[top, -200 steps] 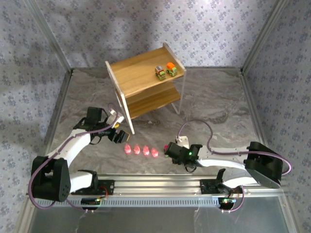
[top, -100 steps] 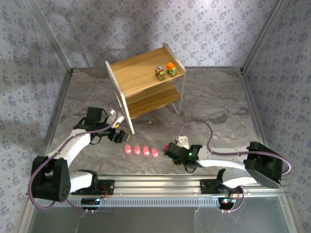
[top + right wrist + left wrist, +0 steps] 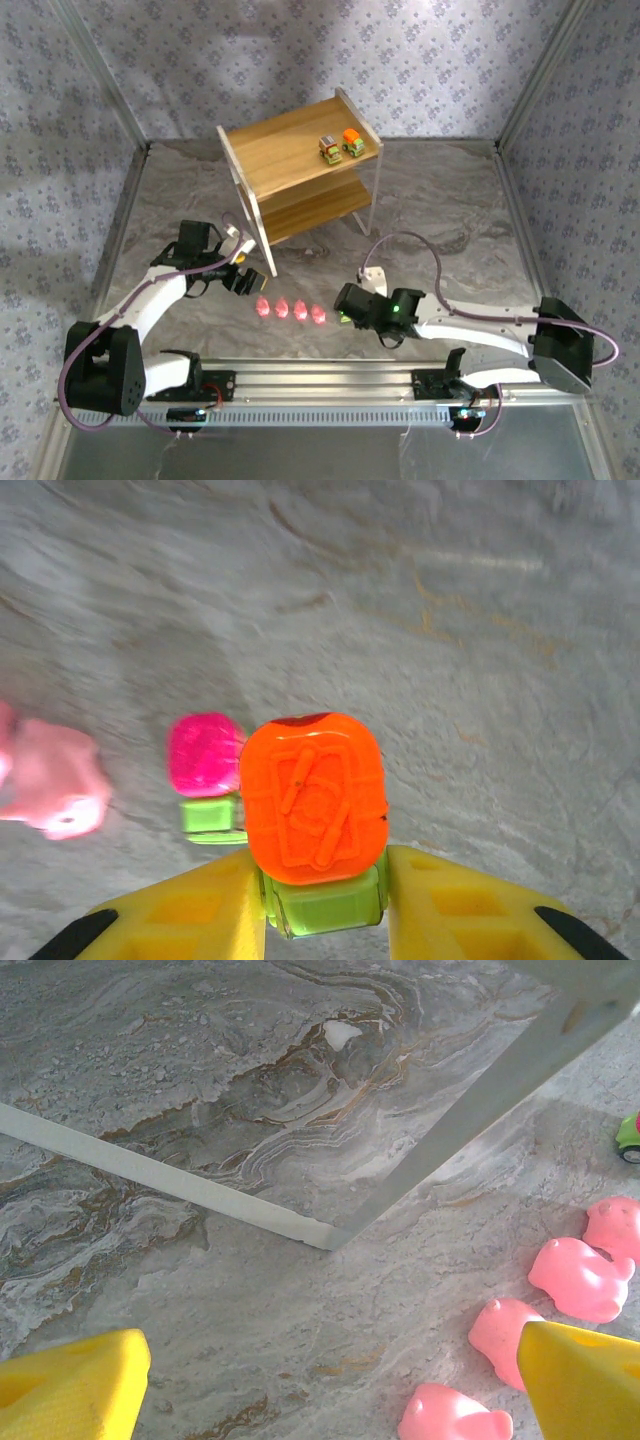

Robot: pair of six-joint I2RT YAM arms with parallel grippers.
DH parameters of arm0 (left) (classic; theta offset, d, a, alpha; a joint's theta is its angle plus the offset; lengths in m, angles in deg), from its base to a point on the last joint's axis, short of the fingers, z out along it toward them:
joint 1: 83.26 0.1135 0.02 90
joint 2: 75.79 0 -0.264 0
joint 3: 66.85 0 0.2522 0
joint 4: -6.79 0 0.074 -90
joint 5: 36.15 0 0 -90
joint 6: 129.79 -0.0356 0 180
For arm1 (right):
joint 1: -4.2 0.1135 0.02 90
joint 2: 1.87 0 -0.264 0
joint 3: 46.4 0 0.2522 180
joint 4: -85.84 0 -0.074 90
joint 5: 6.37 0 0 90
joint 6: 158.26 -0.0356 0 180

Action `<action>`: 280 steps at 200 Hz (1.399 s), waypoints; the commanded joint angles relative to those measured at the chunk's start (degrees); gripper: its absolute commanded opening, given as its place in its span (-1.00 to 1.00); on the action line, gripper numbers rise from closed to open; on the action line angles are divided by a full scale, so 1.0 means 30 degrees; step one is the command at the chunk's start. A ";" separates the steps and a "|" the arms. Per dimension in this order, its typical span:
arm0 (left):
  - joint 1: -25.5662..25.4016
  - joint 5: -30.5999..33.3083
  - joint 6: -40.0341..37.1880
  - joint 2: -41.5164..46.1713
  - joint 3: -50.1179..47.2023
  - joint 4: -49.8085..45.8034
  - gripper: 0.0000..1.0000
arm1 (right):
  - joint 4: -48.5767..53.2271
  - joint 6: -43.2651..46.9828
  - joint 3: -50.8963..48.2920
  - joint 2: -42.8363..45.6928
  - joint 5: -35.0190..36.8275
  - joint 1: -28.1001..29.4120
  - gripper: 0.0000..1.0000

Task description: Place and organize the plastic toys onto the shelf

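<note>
The right tool [image 3: 325, 885] has been closed tight around the orange-topped car [image 3: 314, 800] (it was wider a moment ago), which is held near the bench [image 3: 450, 220] at 6 o'clock of the shelf [image 3: 290, 150], so it can now be carried up there.

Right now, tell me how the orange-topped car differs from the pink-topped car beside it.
Top colour: the orange-topped car has an orange roof, the pink-topped car a pink one. State: the orange-topped car is clamped in the right gripper; the pink-topped car sits free on the table, just to its left in the right wrist view. Both have green bodies.
</note>
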 commanded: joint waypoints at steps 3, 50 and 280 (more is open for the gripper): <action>-0.0109 0.0096 -0.0211 0.0021 0.0471 -0.0060 0.90 | 0.2557 0.1130 0.2021 0.0673 0.1112 0.0081 -0.30; -0.0077 0.0019 -0.0213 0.0320 0.1333 -0.0323 0.89 | 0.4479 0.4028 0.6642 0.0613 0.1583 -0.0571 -0.30; 0.0563 0.0137 0.1150 0.1074 0.1926 0.0496 0.89 | 0.7735 1.2250 2.6483 -0.9573 -0.0895 -0.4168 -0.31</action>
